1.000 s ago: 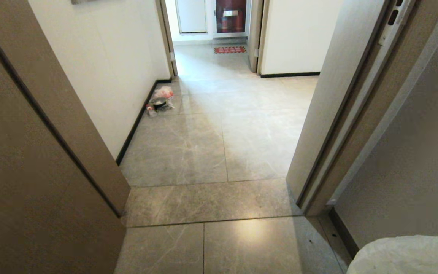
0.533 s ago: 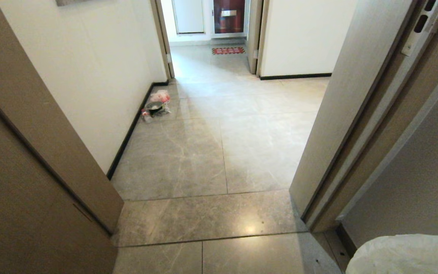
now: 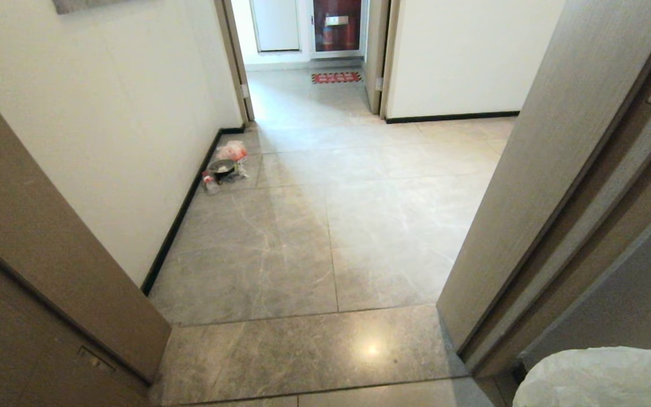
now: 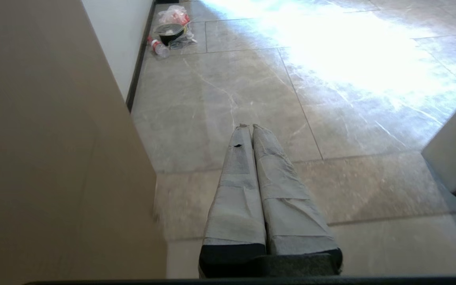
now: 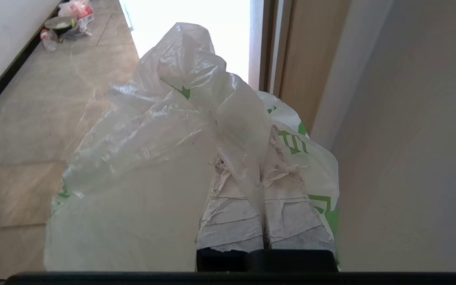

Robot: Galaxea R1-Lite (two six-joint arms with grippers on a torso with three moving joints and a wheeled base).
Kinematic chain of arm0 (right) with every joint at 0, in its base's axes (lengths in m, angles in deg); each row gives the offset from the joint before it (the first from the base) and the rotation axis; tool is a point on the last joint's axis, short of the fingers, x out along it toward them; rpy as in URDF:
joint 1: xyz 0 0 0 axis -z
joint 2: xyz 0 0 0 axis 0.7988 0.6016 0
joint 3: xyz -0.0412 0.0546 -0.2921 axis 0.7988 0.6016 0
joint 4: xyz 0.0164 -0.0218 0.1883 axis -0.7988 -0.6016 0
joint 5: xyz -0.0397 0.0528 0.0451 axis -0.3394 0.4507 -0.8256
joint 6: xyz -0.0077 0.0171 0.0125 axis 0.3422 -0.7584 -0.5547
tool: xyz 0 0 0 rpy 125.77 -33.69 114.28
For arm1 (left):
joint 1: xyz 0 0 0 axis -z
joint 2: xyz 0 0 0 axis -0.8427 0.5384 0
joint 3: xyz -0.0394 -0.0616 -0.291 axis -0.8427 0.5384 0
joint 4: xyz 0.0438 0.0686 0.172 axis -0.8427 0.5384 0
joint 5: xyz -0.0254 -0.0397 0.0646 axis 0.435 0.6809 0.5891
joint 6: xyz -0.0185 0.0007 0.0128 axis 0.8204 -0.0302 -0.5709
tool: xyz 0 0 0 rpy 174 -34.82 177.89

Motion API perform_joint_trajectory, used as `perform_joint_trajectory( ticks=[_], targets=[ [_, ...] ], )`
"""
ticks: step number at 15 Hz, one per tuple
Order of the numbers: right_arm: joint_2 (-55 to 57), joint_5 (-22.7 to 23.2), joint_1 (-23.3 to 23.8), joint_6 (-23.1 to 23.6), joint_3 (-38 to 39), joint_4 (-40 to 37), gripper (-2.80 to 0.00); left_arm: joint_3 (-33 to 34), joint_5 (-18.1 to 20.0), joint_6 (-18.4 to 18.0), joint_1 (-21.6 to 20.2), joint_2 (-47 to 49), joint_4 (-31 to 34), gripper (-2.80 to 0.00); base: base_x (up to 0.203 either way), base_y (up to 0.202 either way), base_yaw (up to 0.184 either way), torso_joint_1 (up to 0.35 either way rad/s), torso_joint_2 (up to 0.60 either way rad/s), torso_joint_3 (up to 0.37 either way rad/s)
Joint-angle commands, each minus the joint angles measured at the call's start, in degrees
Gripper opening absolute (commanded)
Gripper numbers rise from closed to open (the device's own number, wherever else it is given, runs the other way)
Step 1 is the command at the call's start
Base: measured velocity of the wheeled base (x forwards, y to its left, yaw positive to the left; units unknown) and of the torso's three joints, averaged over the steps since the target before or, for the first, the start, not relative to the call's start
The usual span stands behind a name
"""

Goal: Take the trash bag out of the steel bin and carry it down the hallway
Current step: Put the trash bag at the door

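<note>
At a tan doorway opening onto the hallway [image 3: 325, 226], my right hand [image 5: 260, 174] is clamped tight on the crinkled trash bag [image 5: 152, 158], carried low at my right side, while my left hand [image 4: 251, 127] hangs closed and empty above the tiles.

Trash bag [image 5: 152, 158] thin crinkled glossy plastic; hallway [image 3: 325, 226] tiles polished, marbled.

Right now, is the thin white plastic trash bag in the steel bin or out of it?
Out: the thin white plastic trash bag hangs pinched in the shut right tool; no bin shows.
</note>
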Motion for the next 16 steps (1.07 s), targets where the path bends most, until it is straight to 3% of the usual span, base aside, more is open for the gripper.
perform_joint_trajectory(
  ticks=[1, 16],
  targets=[
    [0.1, 0.0, 0.0, 0.0, 0.0, 0.0, -2.8, 0.0, 0.0, 0.0, 0.0, 0.0, 0.0, -2.8, 0.185, 0.0, -0.001, 0.005, 0.0, 0.002],
    [0.1, 0.0, 0.0, 0.0, 0.0, 0.0, -2.8, 0.0, -0.1, 0.0, 0.0, 0.0, 0.0, -2.8, 0.183, 0.0, -0.002, 0.001, 0.0, 0.002]
  ],
)
